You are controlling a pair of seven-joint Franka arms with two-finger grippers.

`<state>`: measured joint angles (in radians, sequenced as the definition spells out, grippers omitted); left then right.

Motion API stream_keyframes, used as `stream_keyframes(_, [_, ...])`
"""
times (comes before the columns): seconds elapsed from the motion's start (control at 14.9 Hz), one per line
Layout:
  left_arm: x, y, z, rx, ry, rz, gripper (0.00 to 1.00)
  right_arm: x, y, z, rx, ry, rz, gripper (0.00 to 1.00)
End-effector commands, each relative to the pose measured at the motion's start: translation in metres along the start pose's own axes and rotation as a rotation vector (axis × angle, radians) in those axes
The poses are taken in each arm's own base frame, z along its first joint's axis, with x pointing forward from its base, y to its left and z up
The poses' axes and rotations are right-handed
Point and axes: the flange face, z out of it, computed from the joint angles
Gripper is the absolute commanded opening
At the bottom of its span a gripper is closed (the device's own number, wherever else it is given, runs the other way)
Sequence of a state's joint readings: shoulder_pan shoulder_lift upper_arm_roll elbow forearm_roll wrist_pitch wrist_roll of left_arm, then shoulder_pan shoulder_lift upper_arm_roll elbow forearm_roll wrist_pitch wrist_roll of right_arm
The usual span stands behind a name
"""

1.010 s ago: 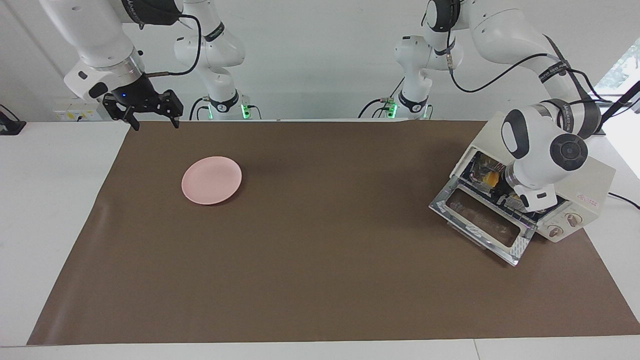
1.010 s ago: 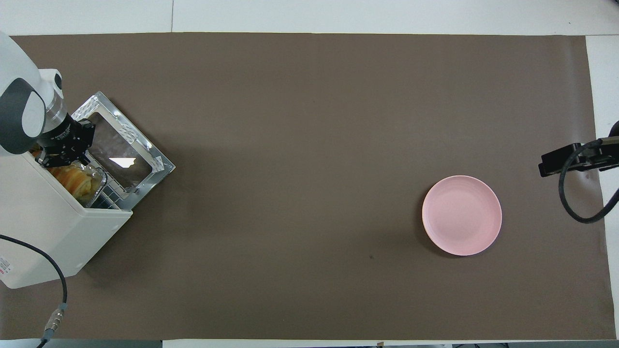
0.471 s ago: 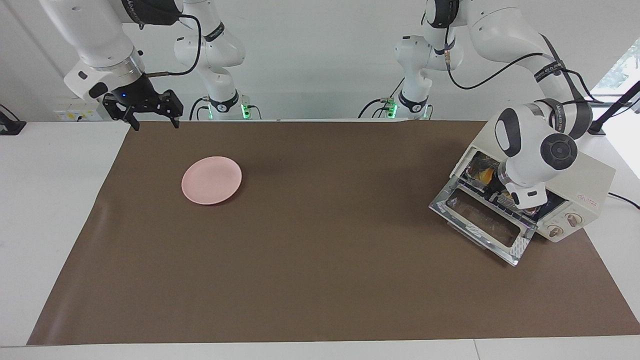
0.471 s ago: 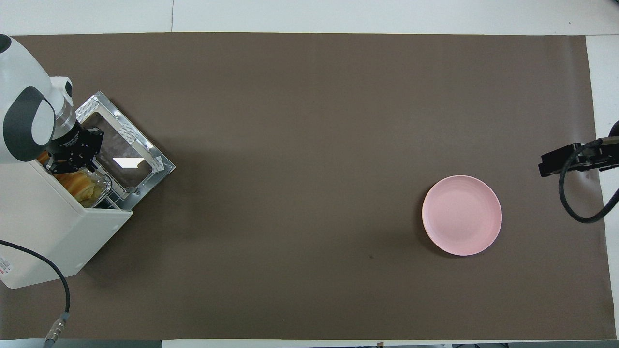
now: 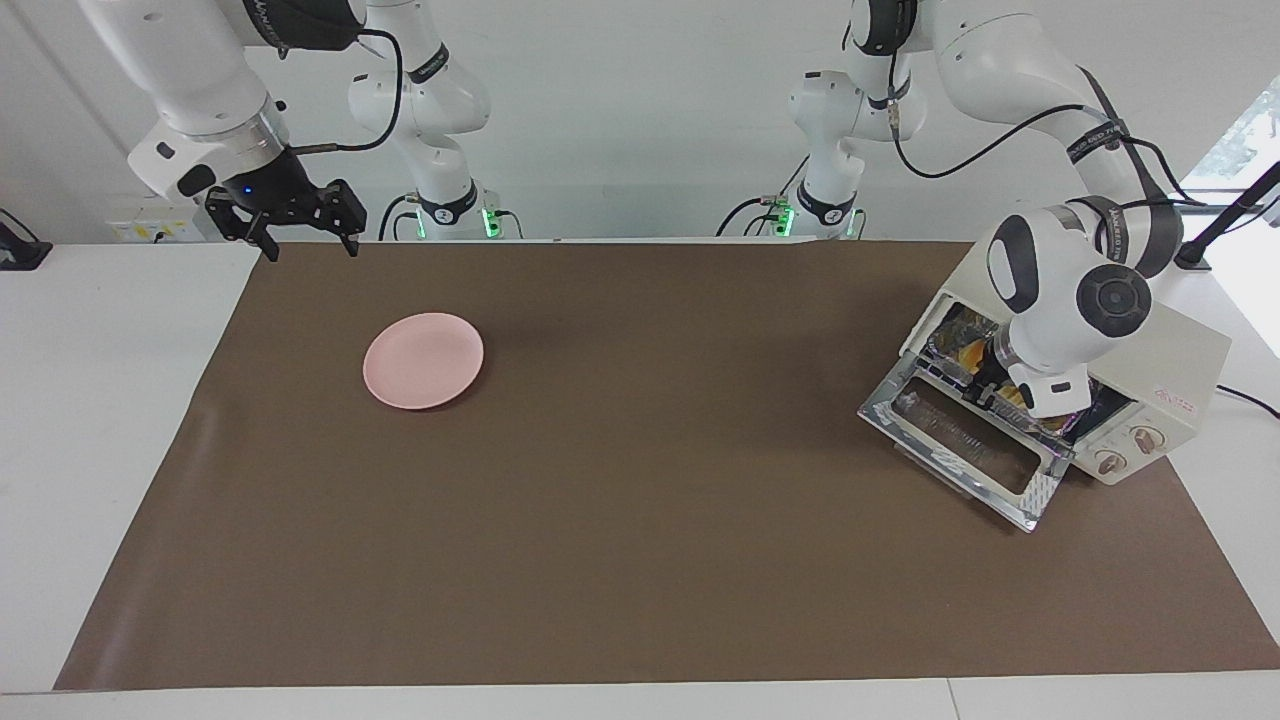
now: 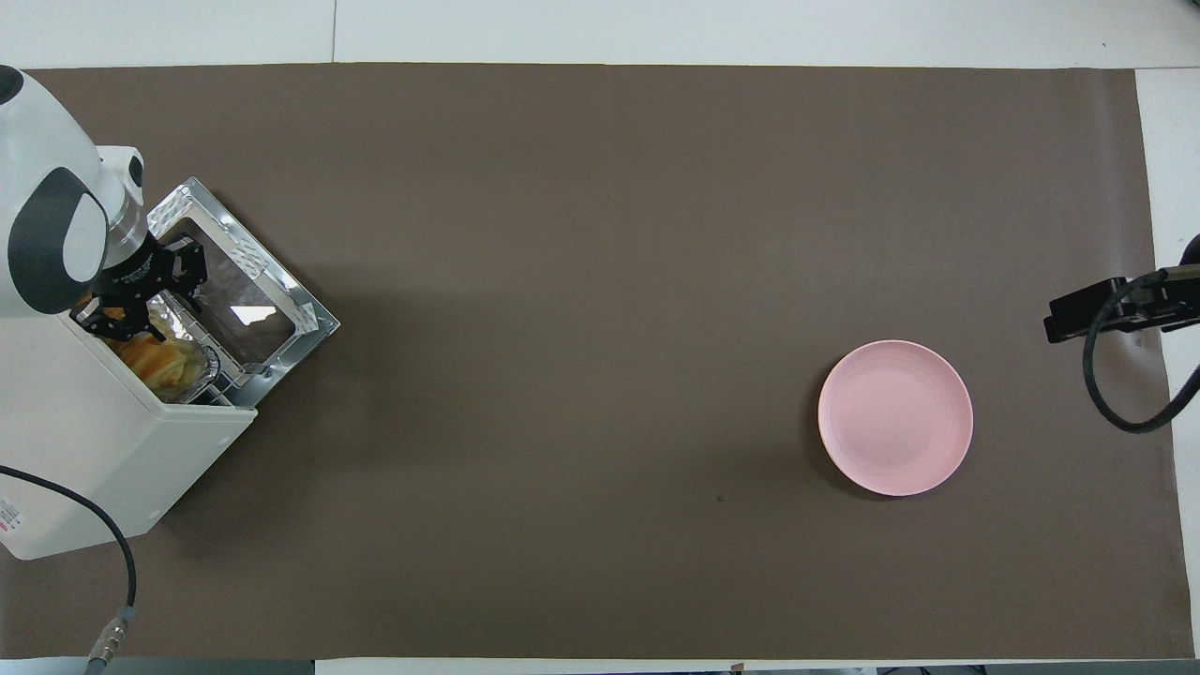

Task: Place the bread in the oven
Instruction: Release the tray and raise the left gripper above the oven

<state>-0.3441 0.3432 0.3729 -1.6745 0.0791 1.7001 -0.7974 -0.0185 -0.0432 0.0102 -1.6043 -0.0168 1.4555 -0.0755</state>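
The cream-white oven stands at the left arm's end of the table with its glass door dropped open. The golden bread lies in a silver foil tray on the rack inside the oven; a bit of it shows in the facing view. My left gripper is at the oven's mouth, just above the tray, with its fingers spread and nothing held. My right gripper hangs open and empty in the air over the table edge at the right arm's end, and waits.
A round pink plate lies bare on the brown mat toward the right arm's end; it also shows in the overhead view. The oven's cable trails off the table beside the oven.
My left gripper has drawn back a little from inside the oven toward the door and its fingers have spread apart. The bread and tray stay on the rack. The right arm has not moved.
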Motion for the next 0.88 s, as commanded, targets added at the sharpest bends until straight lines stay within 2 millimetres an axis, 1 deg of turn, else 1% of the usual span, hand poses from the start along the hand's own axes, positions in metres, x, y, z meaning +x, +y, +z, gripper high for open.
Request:
stream_keyframes(0.0, [-0.006, 0.001, -0.014, -0.01, 0.076, 0.108, 1.0, -0.008, 0.002, 0.0, -0.012, -0.004, -0.017, 1.0])
stream_keyframes(0.2, [-0.016, 0.021, -0.03, -0.071, 0.159, 0.211, 1.0, -0.008, 0.002, 0.0, -0.012, -0.004, -0.017, 1.0])
stream_keyframes(0.34, [-0.02, 0.026, -0.052, -0.089, 0.197, 0.242, 1.0, -0.008, 0.002, 0.0, -0.013, -0.003, -0.017, 1.0])
stream_keyframes(0.4, [-0.032, 0.034, -0.07, -0.108, 0.227, 0.276, 1.0, -0.008, 0.002, 0.0, -0.012, -0.004, -0.017, 1.0])
stream_keyframes(0.47, [-0.053, 0.044, -0.085, -0.115, 0.243, 0.321, 1.0, -0.008, 0.002, 0.0, -0.012, -0.004, -0.017, 1.0])
stream_keyframes(0.54, [-0.069, 0.043, -0.098, -0.114, 0.239, 0.346, 1.0, -0.008, 0.002, 0.0, -0.013, -0.003, -0.017, 1.0])
stream_keyframes(0.61, [-0.082, 0.041, -0.109, -0.111, 0.229, 0.372, 1.0, -0.008, 0.002, 0.0, -0.012, -0.004, -0.017, 1.0])
stream_keyframes(0.67, [-0.091, 0.034, -0.123, -0.124, 0.228, 0.404, 1.0, -0.008, 0.002, 0.0, -0.013, -0.003, -0.017, 1.0])
stream_keyframes(0.74, [-0.095, 0.024, -0.135, -0.141, 0.232, 0.442, 1.0, -0.008, 0.002, 0.0, -0.012, -0.004, -0.017, 1.0])
stream_keyframes(0.81, [-0.095, 0.005, -0.151, -0.171, 0.232, 0.473, 1.0, -0.008, 0.002, 0.0, -0.013, -0.003, -0.017, 1.0])
